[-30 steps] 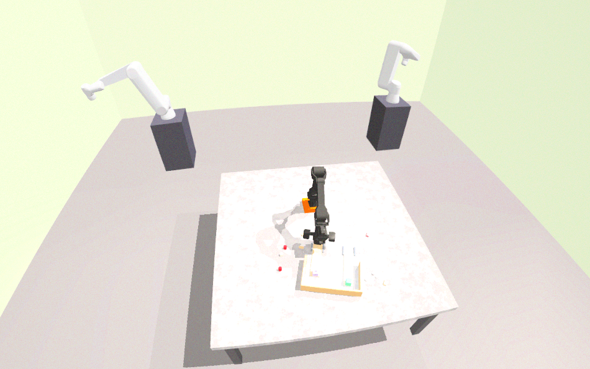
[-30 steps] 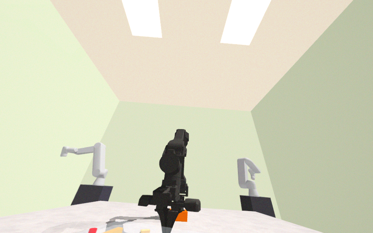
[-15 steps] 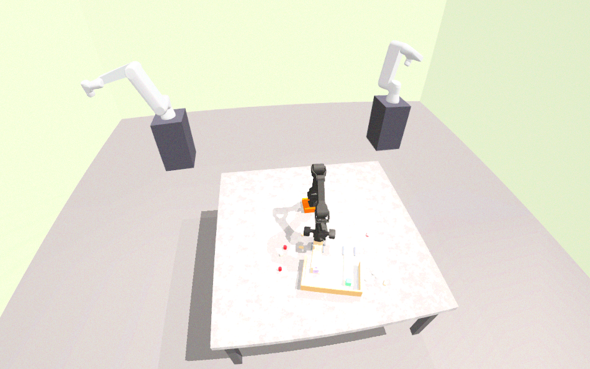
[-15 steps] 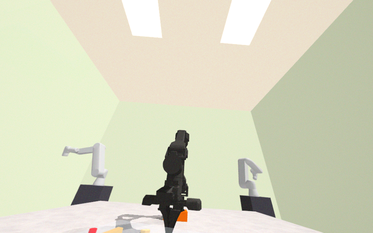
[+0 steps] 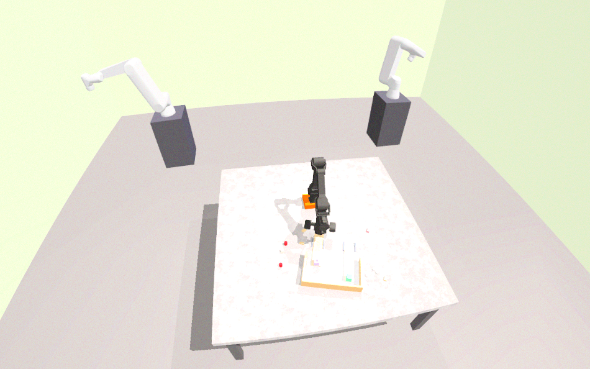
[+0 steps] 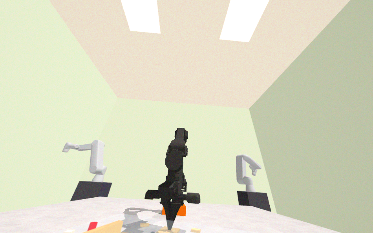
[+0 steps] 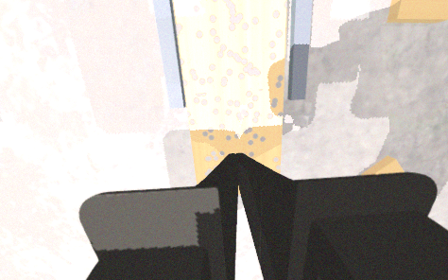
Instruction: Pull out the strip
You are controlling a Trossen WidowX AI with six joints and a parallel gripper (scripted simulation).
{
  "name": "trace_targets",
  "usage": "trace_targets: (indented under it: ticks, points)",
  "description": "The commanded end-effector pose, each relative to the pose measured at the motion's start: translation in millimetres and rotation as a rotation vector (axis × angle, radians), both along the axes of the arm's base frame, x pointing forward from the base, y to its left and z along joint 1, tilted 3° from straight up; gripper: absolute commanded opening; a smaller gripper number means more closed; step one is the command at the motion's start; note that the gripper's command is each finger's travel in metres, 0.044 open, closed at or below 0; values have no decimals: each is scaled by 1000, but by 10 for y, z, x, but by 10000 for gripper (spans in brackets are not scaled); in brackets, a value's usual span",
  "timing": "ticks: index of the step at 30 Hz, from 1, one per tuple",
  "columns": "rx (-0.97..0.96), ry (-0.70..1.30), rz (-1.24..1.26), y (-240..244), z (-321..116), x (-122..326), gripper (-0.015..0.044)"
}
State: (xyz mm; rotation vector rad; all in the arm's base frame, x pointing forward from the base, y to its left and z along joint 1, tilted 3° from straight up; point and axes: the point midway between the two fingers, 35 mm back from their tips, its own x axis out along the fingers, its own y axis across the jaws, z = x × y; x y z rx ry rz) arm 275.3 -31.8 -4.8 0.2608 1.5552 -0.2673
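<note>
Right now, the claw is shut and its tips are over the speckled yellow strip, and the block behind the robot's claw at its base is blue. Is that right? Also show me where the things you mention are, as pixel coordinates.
Not quite: the block (image 5: 308,205) (image 6: 181,210) is orange, as the top view shows. The claw (image 5: 319,232) (image 6: 169,228) (image 7: 235,160) is shut, its tips over the strip (image 7: 235,95).

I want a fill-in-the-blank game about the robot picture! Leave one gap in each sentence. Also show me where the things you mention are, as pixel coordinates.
The gripper (image 5: 320,233) (image 6: 169,229) (image 7: 235,160) is colored ____.
The two little round things (image 5: 285,243) (image 5: 281,264) left of the tray (image 5: 331,287) in the top view are ____.
The block (image 5: 349,277) near the tray's front-right corner is ____.

Missing words: black; red; green.
</note>
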Motion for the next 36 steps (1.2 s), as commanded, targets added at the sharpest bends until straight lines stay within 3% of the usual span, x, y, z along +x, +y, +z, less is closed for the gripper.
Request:
trace_targets:
  ticks: [1, 36]
  points:
    - [5, 32, -3, 40, -55, -152, 0]
    - [7, 36, -3, 204, -44, -620, 0]
